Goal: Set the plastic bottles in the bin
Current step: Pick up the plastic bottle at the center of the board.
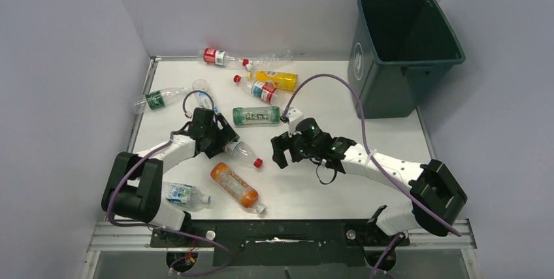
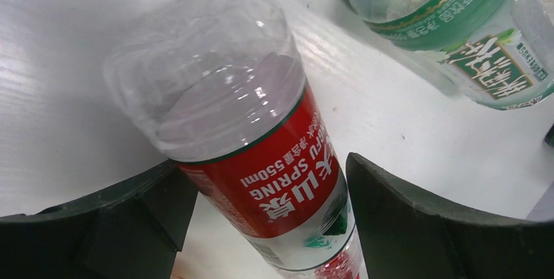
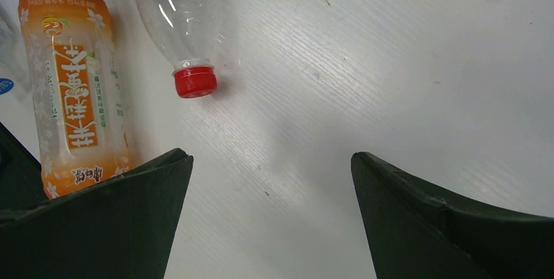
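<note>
A clear bottle with a red label (image 2: pixel 261 161) lies on the white table between the fingers of my left gripper (image 2: pixel 264 161). The jaws are open and straddle it, with a gap showing on the right side. In the top view this gripper (image 1: pixel 222 138) sits over that red-capped bottle (image 1: pixel 245 153). My right gripper (image 1: pixel 281 155) is open and empty, low over bare table (image 3: pixel 271 155). An orange bottle (image 3: pixel 75 96) and the red-capped bottle (image 3: pixel 183 24) lie ahead of it to the left. The dark green bin (image 1: pixel 402 50) stands at the far right, its inside dark.
More bottles lie on the table: a green-labelled one (image 1: pixel 256 115) between the grippers, a yellow one (image 1: pixel 277 80), red-labelled ones (image 1: pixel 219 57) at the back, a green-labelled one (image 1: pixel 157 99) at left, an orange one (image 1: pixel 235 186) and a blue-labelled one (image 1: pixel 184 194) near the left base.
</note>
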